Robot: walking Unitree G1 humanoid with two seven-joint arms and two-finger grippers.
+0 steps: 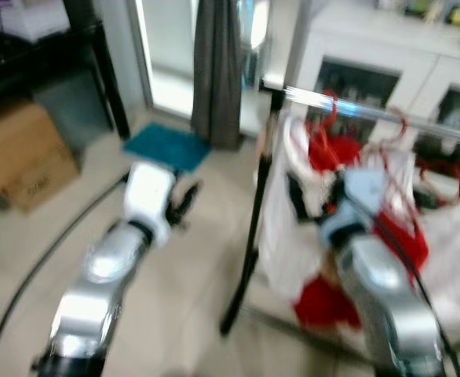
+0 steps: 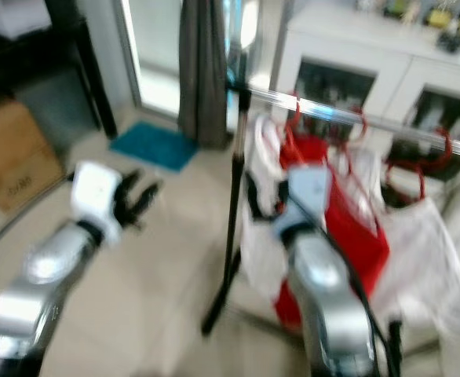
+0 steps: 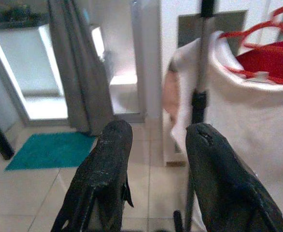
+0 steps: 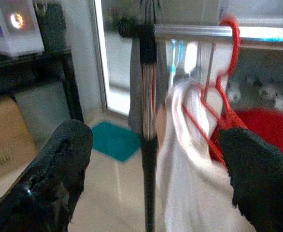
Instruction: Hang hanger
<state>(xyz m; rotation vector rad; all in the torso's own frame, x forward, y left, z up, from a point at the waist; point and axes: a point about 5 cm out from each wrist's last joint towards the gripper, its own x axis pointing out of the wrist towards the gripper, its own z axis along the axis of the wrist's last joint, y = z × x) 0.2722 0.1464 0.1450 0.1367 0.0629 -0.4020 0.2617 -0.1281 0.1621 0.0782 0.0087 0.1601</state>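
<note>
Both arms forward, left hand [image 3: 153,179] and right hand [image 4: 156,179] fingers spread

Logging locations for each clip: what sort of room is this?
Likely a home living or laundry area: a clothes rack hung with garments on red hangers, a white cabinet, a curtain and a teal mat.

Both blurred head views look forward and down over the two arms at the rack [image 1: 387,118] near on the right, while each wrist camera looks level along its parted fingers, sharing the rack's post [image 4: 148,96] and the teal mat [image 3: 49,150].
</note>
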